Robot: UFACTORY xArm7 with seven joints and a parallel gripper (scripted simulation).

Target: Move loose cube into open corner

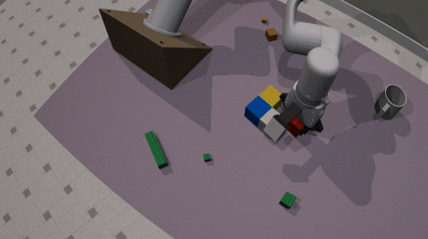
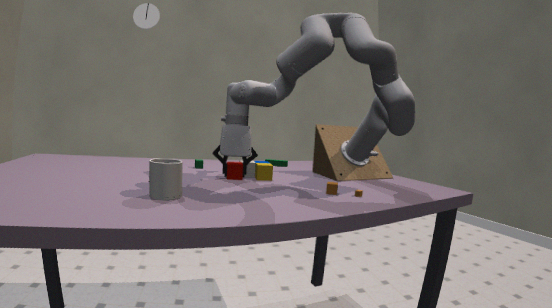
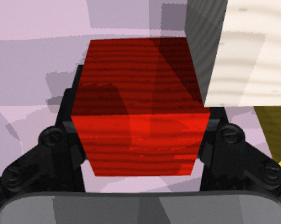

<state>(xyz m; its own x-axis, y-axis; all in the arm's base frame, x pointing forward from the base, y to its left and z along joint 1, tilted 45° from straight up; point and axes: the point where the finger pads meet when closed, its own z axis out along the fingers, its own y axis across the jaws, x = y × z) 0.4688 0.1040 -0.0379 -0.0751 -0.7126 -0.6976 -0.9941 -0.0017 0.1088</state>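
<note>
The red cube (image 1: 296,126) sits low at the table between the fingers of my gripper (image 1: 299,126), which is shut on it. It also shows in the wrist view (image 3: 140,119) and in the exterior view (image 2: 235,170). The blue cube (image 1: 256,109), the yellow cube (image 1: 270,95) and the white cube stand together in an L. The red cube is still outside the open corner, next to the white cube (image 3: 257,30) and short of the yellow cube (image 3: 273,137). Its right side appears to lie against the white cube. A gap to the yellow cube can be seen.
A grey mug (image 1: 391,102) stands to the right of the arm. The brown wedge base (image 1: 155,46) is at the back left. A green bar (image 1: 156,149), two small green blocks (image 1: 207,157) (image 1: 288,199) and two orange blocks (image 1: 271,34) (image 1: 264,19) lie about.
</note>
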